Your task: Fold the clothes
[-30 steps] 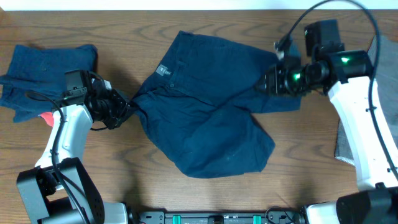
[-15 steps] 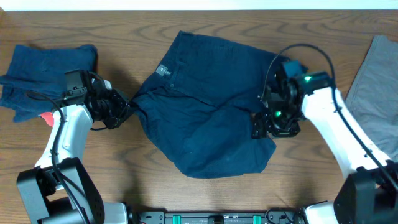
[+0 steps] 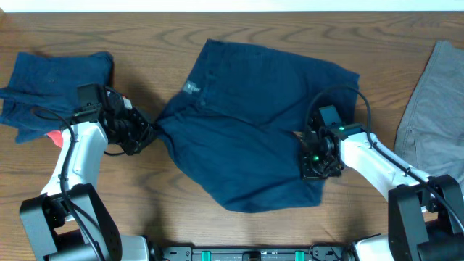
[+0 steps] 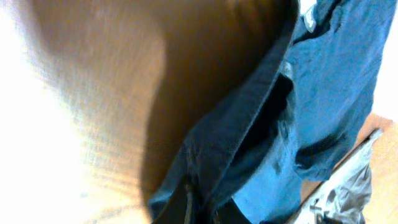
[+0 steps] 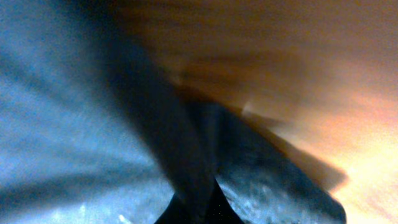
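The dark navy shorts (image 3: 246,130) lie spread across the middle of the table, with the pale waistband label (image 3: 191,88) at their upper left. My left gripper (image 3: 147,132) is shut on the shorts' left waistband edge, and the cloth shows bunched between its jaws in the left wrist view (image 4: 200,202). My right gripper (image 3: 316,164) is low on the shorts' right lower part and shut on a fold of the navy cloth (image 5: 199,186). The fingertips of both grippers are hidden by cloth.
A second navy garment (image 3: 54,83) lies crumpled at the far left, with a small red thing (image 3: 54,135) beside the left arm. A grey garment (image 3: 435,109) lies at the right edge. Bare wood shows along the table's front.
My right gripper has swung from the shorts' upper right down to their lower right. The shorts lie almost as before. The left gripper has barely moved.
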You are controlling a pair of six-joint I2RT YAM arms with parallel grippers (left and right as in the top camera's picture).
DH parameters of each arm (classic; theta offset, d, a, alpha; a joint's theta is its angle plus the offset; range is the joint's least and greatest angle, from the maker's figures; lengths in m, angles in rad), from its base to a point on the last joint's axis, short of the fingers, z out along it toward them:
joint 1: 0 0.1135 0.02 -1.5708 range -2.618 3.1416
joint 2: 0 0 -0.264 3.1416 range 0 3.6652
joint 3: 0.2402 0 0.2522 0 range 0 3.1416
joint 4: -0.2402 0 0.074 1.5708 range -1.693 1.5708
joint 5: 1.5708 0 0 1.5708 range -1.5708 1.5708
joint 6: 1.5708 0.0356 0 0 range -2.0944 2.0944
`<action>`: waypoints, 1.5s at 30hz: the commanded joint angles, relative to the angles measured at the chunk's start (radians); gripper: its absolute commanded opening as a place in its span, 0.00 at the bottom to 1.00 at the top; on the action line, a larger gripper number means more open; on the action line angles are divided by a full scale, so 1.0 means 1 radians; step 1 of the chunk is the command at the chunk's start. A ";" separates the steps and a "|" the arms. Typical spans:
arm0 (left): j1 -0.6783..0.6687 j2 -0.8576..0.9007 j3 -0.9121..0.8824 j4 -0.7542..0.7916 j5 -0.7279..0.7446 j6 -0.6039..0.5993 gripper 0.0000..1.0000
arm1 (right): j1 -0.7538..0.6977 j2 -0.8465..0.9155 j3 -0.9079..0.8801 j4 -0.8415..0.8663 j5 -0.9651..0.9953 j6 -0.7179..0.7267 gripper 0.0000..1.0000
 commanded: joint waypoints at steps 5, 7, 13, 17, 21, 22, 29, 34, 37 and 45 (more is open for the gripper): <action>0.003 -0.009 -0.011 -0.151 -0.126 0.042 0.07 | -0.149 -0.006 0.073 -0.080 0.420 0.220 0.08; -0.003 -0.009 -0.014 -0.179 -0.134 0.042 0.08 | -0.172 -0.006 0.125 -0.062 0.381 0.101 0.19; -0.079 -0.009 -0.015 -0.185 -0.134 0.042 0.15 | -0.176 -0.006 0.356 -0.092 0.291 0.021 0.50; -0.155 -0.009 -0.015 -0.185 -0.145 0.042 0.15 | -0.179 -0.006 0.438 -0.055 0.184 -0.014 0.35; -0.227 -0.009 -0.015 -0.186 -0.216 0.042 0.15 | -0.179 0.016 0.436 -0.029 0.159 -0.034 0.14; -0.238 -0.009 -0.015 -0.186 -0.225 0.041 0.15 | -0.179 0.029 0.436 -0.031 0.159 -0.035 0.13; -0.269 -0.009 -0.015 -0.186 -0.245 0.041 0.15 | -0.176 0.190 0.436 0.005 0.103 -0.083 0.12; -0.269 -0.009 -0.015 -0.186 -0.246 0.041 0.15 | -0.176 0.302 0.436 0.077 0.085 -0.083 0.08; -0.269 -0.009 -0.015 -0.182 -0.246 0.041 0.15 | -0.176 0.356 0.436 0.126 0.085 -0.083 0.08; -0.272 -0.009 -0.015 -0.090 -0.245 0.034 0.16 | -0.178 0.454 0.436 0.455 0.085 -0.083 0.08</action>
